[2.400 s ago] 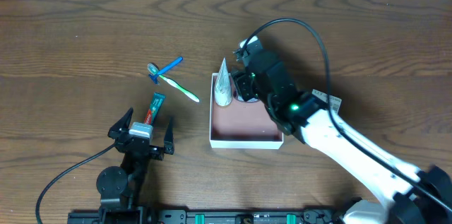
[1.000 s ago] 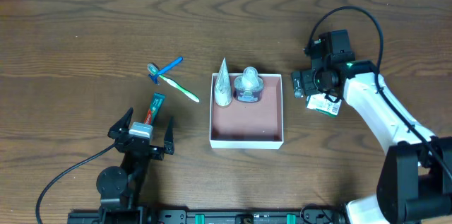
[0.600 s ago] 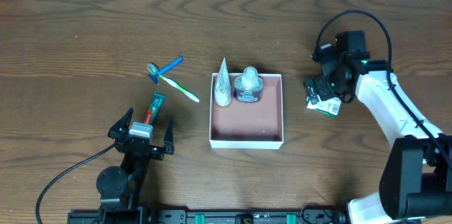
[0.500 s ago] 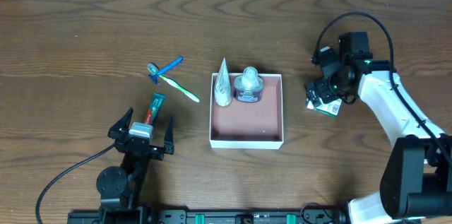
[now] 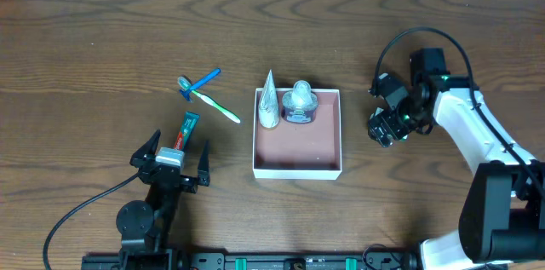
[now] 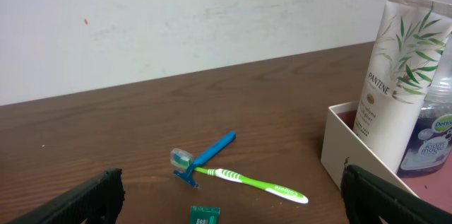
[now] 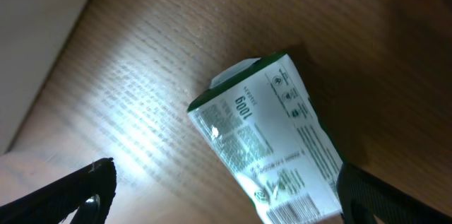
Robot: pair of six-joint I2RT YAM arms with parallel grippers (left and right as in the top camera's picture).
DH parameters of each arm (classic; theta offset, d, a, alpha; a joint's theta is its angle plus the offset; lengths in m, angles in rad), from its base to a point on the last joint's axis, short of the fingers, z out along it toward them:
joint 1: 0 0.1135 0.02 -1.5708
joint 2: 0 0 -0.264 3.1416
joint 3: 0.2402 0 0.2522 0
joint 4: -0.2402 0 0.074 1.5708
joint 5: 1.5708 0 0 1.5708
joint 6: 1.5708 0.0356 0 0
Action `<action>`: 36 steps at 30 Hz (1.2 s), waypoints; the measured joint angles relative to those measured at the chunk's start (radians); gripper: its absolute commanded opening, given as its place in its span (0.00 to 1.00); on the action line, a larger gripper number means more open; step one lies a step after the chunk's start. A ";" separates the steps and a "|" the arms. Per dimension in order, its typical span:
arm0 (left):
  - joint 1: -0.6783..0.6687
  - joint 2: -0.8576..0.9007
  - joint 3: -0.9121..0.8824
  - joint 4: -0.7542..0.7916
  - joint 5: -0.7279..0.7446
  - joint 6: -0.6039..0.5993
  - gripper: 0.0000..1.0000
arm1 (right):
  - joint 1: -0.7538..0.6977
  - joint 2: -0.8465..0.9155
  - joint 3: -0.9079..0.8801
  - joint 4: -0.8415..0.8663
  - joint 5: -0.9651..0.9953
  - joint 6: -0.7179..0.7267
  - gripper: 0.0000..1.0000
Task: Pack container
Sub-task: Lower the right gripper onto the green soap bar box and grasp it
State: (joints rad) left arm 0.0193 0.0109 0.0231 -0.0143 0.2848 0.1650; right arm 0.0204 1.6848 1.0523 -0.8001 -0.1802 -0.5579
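Observation:
The container is a white-walled box with a pinkish floor at the table's middle; it also shows at the right of the left wrist view. A white Pantene tube and a clear bottle of blue liquid stand in its far end. My right gripper is to its right, open, low over a green-and-white packet. The packet lies flat between the fingers and is covered by the gripper in the overhead view. My left gripper is open and empty at the front left.
A green toothbrush and a blue razor lie left of the container. A green-and-red toothpaste tube lies just ahead of my left gripper. They also show in the left wrist view: toothbrush, razor.
My right arm left the bottle in the container, swung right to the packet and came down over it. The packet is now covered in the overhead view. The left arm has not moved.

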 measured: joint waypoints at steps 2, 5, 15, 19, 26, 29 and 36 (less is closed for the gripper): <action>0.000 0.000 0.000 0.000 0.000 0.000 0.98 | -0.005 0.008 -0.032 0.040 -0.002 -0.004 0.99; 0.000 0.000 0.000 0.000 0.000 0.000 0.98 | -0.007 0.011 -0.070 0.104 -0.001 -0.013 0.99; 0.000 0.000 0.000 0.000 0.000 0.000 0.98 | -0.009 0.010 -0.114 0.194 0.005 -0.077 0.99; 0.000 0.000 0.000 0.000 0.000 0.000 0.98 | -0.026 0.010 -0.137 0.227 0.032 -0.086 0.99; 0.000 0.000 0.000 0.000 0.000 0.000 0.98 | -0.050 0.010 -0.151 0.269 0.084 -0.080 0.96; 0.000 0.000 0.000 0.000 0.000 0.000 0.98 | -0.051 0.010 -0.151 0.311 0.087 -0.028 0.94; 0.000 0.000 0.000 0.000 0.000 0.000 0.98 | -0.051 0.010 -0.152 0.331 0.044 0.126 0.68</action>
State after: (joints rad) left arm 0.0189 0.0109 0.0231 -0.0143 0.2852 0.1650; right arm -0.0311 1.6951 0.9005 -0.4694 -0.1364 -0.4320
